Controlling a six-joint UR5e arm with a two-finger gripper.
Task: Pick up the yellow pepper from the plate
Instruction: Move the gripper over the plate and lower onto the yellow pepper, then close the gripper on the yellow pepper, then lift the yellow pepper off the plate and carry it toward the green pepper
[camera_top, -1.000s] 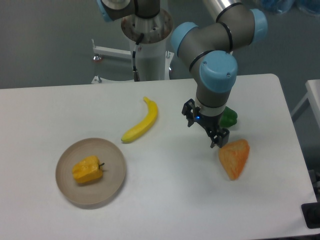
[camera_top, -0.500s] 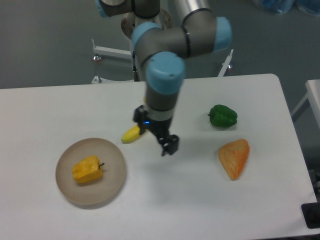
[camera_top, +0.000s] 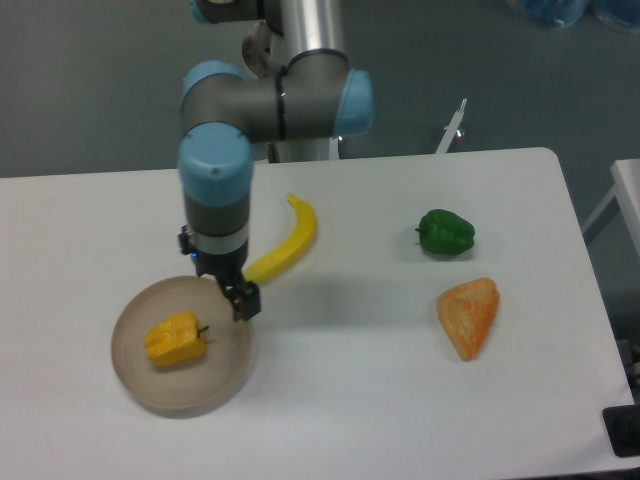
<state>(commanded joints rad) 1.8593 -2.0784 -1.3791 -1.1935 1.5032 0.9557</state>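
- Plate (camera_top: 150, 385), beige, at the table's (camera_top: 330, 400) 8 o'clock corner. Yellow pepper (camera_top: 174, 339) lies on it, a little toward 9 o'clock of the plate's centre, stem pointing to 3 o'clock.
- Gripper (camera_top: 238, 299) hangs over the plate's rim at about 2 o'clock, high above the pepper's level and not touching it. It carries nothing. The jaws are spread wide.
- Step in hand, as I judge it: line up over the pepper. Needs a short shift toward 8 o'clock, jaws spread wider than the lumpy body, closing across the narrower side, clear of the stem.
- Banana (camera_top: 284, 244) lies at 1 o'clock of the plate, near the gripper; keep the wrist off it.
- Green pepper (camera_top: 446, 231) and orange wedge (camera_top: 470, 316) are well apart, no concern.
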